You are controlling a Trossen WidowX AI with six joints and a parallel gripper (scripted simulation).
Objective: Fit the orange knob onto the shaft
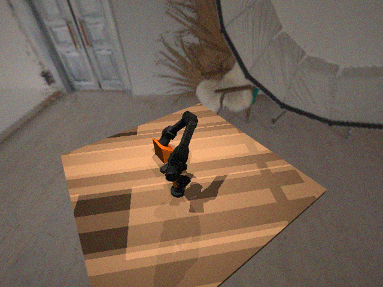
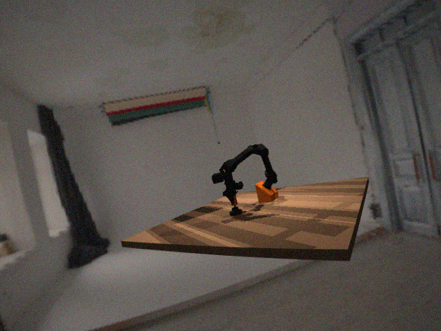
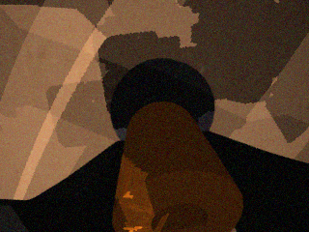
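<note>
End effector (image 1: 175, 182) (image 2: 233, 202) is clamped on the orange knob (image 1: 175, 184) (image 2: 235, 201) (image 3: 179, 159), fingers on either side. Knob sits over the round pedestal (image 1: 177, 192) (image 2: 236, 211) (image 3: 161, 79), which stands on the counter (image 1: 234, 216) (image 2: 299, 245) (image 3: 29, 97). Grasp: done. Carry to the pedestal: done, by my read.

Not confirmed: seating. Exterior shows the knob's lower end near or at the pedestal top; can't tell if there's a gap. Shaft is hidden, so flat alignment is unknown and I can't say if the hole has started onto it.

Left, as I judge it: find the angle by turning under light downward push, press fully down, release. Pushing hard while misaligned could jam it or slip the grip.
</note>
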